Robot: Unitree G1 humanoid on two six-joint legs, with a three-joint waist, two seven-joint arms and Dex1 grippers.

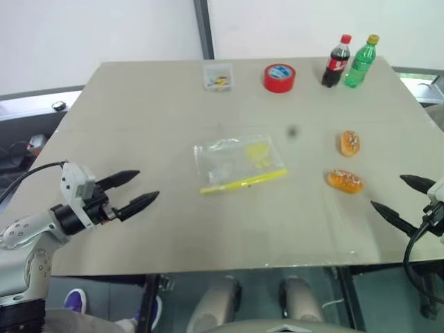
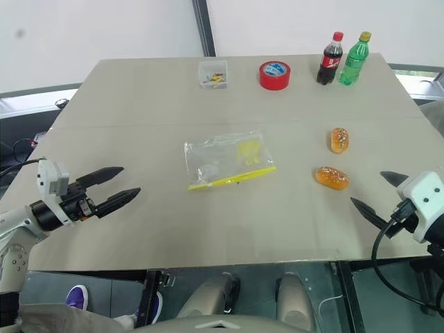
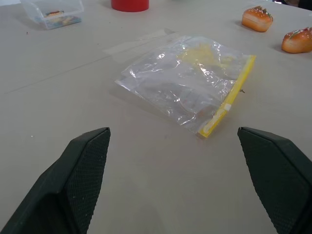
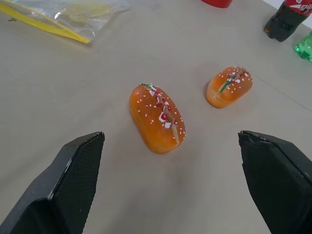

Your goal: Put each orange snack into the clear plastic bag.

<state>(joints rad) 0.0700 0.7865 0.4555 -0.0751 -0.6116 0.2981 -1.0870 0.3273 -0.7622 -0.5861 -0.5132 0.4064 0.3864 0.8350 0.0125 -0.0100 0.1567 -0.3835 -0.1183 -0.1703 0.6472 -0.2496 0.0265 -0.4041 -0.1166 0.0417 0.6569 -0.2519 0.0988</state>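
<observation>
My left gripper (image 1: 139,189) hovers over the near left part of the table (image 1: 139,111) with its fingers spread wide and nothing in them, and the clear plastic bag (image 1: 239,163) lies flat well ahead of it toward the middle, its yellow strip on the near edge. Further right, the two orange snacks (image 1: 345,180) (image 1: 349,143) sit apart from each other on the bare tabletop, just ahead of my right gripper (image 1: 401,197), which is likewise wide open and empty. Along the far edge of the pale beige table stand a small clear box (image 1: 218,76), a red tape roll (image 1: 279,78), a cola bottle (image 1: 336,61) and a green bottle (image 1: 362,62), with a white wall behind.
</observation>
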